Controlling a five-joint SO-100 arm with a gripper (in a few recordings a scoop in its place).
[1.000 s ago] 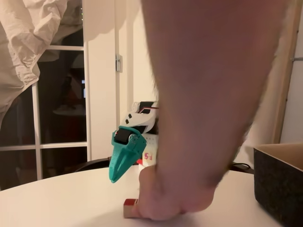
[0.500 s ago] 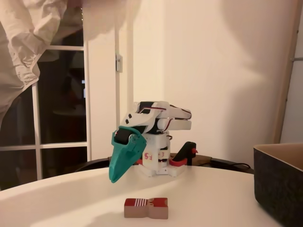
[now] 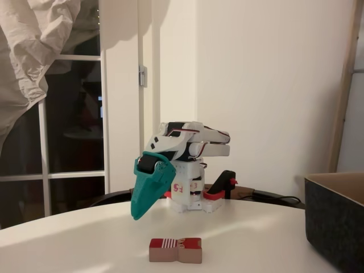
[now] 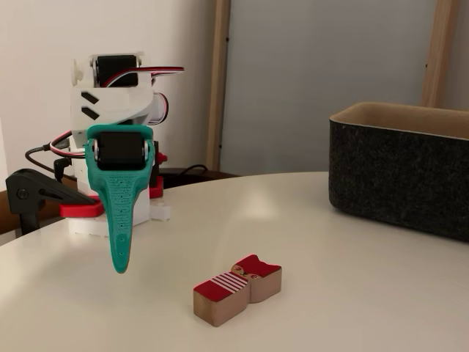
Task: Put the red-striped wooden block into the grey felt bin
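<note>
The red-striped wooden block lies flat on the white round table near its front, with red paint and white stripes on its top. My teal gripper points forward and slightly down above the table, folded close to the arm's base. It is shut and holds nothing. In a fixed view it stands above and left of the block, apart from it. The grey felt bin stands at the right, its tan lining showing at the rim.
A red-and-black clamp fixes the arm's white base to the table's far edge. A window and a pale draped cloth fill the left background. Bare tabletop lies between the block and the bin.
A person's arm and hand, which set the block down one second ago, has left the picture. The block lies free where the hand was. My arm has not moved.
</note>
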